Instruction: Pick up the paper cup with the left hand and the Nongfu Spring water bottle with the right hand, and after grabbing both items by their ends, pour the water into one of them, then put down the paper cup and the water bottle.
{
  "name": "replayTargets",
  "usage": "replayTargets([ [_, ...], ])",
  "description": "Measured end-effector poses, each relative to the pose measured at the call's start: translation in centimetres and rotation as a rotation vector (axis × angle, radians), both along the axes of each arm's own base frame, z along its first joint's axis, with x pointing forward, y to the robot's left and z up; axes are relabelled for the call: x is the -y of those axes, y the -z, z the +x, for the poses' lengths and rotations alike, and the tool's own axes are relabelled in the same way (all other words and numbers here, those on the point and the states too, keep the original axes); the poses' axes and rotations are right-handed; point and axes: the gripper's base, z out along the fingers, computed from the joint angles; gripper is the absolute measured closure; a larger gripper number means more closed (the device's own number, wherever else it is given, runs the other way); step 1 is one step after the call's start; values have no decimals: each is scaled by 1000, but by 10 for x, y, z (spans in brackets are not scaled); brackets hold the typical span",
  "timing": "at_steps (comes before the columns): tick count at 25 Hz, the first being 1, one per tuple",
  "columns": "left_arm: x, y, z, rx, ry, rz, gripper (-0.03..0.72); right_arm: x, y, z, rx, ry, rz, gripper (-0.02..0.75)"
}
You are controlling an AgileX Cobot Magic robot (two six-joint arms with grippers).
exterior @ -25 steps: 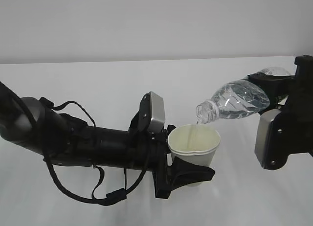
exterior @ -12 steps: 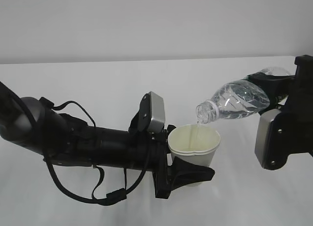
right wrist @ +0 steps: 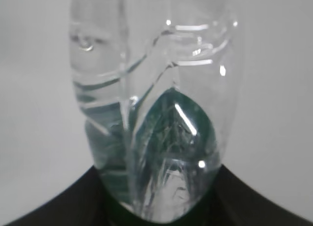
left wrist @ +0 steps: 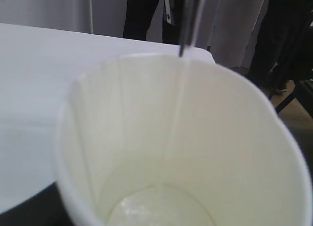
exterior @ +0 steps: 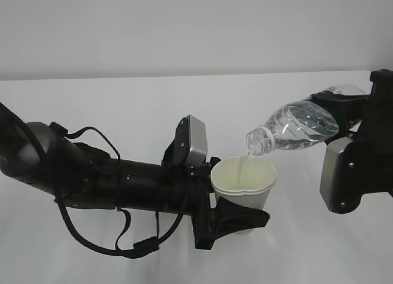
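White table [exterior: 123,106] under pale wall [exterior: 184,26] — left gripper [exterior: 236,219] clasping paper cup [exterior: 244,182], right gripper [exterior: 344,109] pinching bottle [exterior: 298,127]

Count of items on record. One paper cup [exterior: 244,184], pale cream-white, also visible from above in the left wrist view [left wrist: 146,152]. One water bottle [exterior: 296,127], clear ribbed plastic, capless; the same bottle fills the right wrist view [right wrist: 156,113]. One thin stream of water [exterior: 247,163] between bottle mouth and cup, seen again inside the cup [left wrist: 176,118]. Two robot arms: one left hand [exterior: 230,219] and one right hand [exterior: 353,167]. Two light grey blocks, one on each arm: one on the left [exterior: 191,142], one on the right [exterior: 336,176]. One white table [exterior: 123,106]. Total: one cup, one bottle, two arms, one table.
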Motion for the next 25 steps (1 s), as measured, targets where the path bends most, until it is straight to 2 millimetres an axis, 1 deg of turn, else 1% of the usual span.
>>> replayTargets([
  [25, 0, 0, 0, 0, 0, 0, 216, 0, -1, 0, 12, -3, -12, 417],
])
